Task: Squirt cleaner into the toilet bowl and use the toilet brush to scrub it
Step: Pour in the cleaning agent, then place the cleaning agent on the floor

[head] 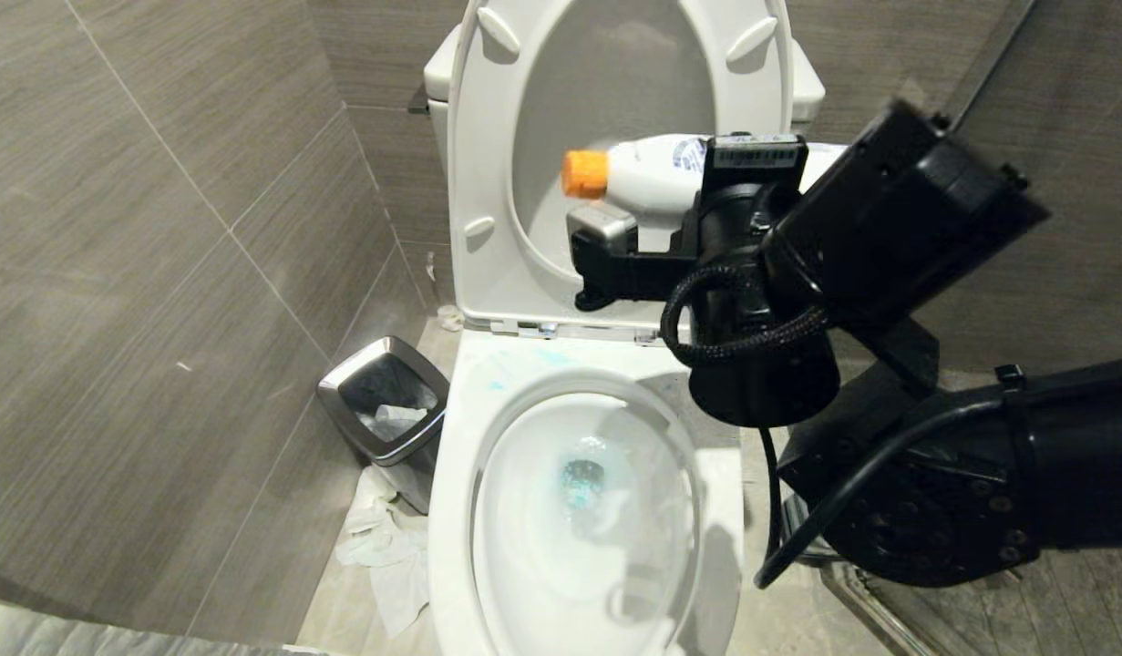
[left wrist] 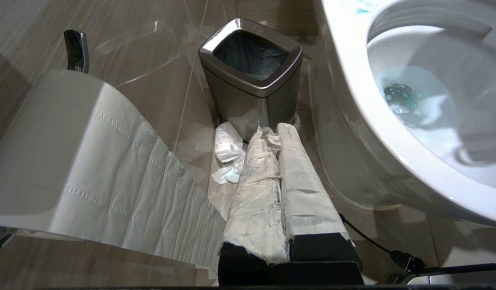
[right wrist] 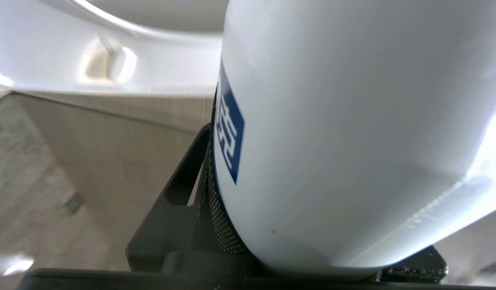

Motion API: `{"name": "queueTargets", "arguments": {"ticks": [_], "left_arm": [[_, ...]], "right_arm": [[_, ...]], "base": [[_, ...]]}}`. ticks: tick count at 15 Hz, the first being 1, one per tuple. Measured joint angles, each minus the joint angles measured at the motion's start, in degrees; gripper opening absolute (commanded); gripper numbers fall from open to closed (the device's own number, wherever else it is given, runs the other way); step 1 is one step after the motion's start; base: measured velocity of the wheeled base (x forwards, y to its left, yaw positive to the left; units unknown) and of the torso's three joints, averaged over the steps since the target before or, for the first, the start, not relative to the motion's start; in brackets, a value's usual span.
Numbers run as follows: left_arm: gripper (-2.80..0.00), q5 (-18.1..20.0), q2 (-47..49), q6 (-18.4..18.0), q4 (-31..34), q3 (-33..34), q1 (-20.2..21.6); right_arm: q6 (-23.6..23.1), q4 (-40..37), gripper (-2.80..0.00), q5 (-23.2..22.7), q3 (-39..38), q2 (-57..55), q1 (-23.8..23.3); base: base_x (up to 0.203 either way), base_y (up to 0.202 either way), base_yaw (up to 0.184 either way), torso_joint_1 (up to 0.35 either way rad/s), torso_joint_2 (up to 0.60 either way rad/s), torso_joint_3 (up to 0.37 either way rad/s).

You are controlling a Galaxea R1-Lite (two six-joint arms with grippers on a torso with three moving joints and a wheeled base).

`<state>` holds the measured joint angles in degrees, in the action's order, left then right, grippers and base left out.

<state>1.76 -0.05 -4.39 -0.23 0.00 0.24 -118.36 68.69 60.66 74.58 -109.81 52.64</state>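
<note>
Turquoise liquid is already sitting in the white ceramic toilet bowl (head: 451, 510), with smears on its back rim, so I judge the squirting mostly done; scrubbing is not yet started, no brush in any view. Right gripper (head: 615, 228) fingers are grasping the whitish orange-capped cleaner bottle (head: 647, 173), lying level above the bowl's back edge, before the raised seat. Head view is missing the left gripper (left wrist: 278, 135): its wrist view is showing paper-wrapped fingers clenched together, empty, beside the steel-rimmed bin (left wrist: 252, 86) on the floor.
</note>
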Motion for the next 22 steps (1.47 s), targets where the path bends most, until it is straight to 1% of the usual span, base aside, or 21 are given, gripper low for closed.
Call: {"name": "queueTargets", "arguments": {"ticks": [3,7,10,12,15,17,20,22], "left_arm": [[-2.80,0.0,0.0,0.0,0.0,0.0,0.0],[-2.80,0.0,0.0,0.0,0.0,0.0,0.0],[-2.80,0.0,0.0,0.0,0.0,0.0,0.0],[-2.80,0.0,0.0,0.0,0.0,0.0,0.0],[-2.80,0.0,0.0,0.0,0.0,0.0,0.0],[-2.80,0.0,0.0,0.0,0.0,0.0,0.0],[-2.80,0.0,0.0,0.0,0.0,0.0,0.0],[-2.80,0.0,0.0,0.0,0.0,0.0,0.0]], "right_arm": [[0.1,-2.2,-2.80,5.9,2.8,2.5,3.3],[0.1,-3.9,-2.80,8.4,7.7,4.5,6.8],[0.0,-4.1,-2.80,8.8,8.2,6.2,7.0],[0.1,-3.2,-2.80,8.8,8.2,7.2,5.7],[0.1,1.6,-2.80,8.9,8.4,8.4,4.7],[0.1,2.7,-2.80,9.0,8.4,10.0,3.4],[0.3,3.0,-2.80,8.9,10.2,12.9,-1.5],[2.4,2.9,-2.80,8.9,12.6,14.2,-5.1]], "base": [[0.000,0.000,0.000,0.000,0.00,0.000],[0.000,0.000,0.000,0.000,0.00,0.000],[0.000,0.000,0.000,0.000,0.00,0.000],[0.000,0.000,0.000,0.000,0.00,0.000],[0.000,0.000,0.000,0.000,0.00,0.000],[0.000,0.000,0.000,0.000,0.00,0.000],[0.000,0.000,0.000,0.000,0.00,0.000],[0.000,0.000,0.000,0.000,0.00,0.000]]}}
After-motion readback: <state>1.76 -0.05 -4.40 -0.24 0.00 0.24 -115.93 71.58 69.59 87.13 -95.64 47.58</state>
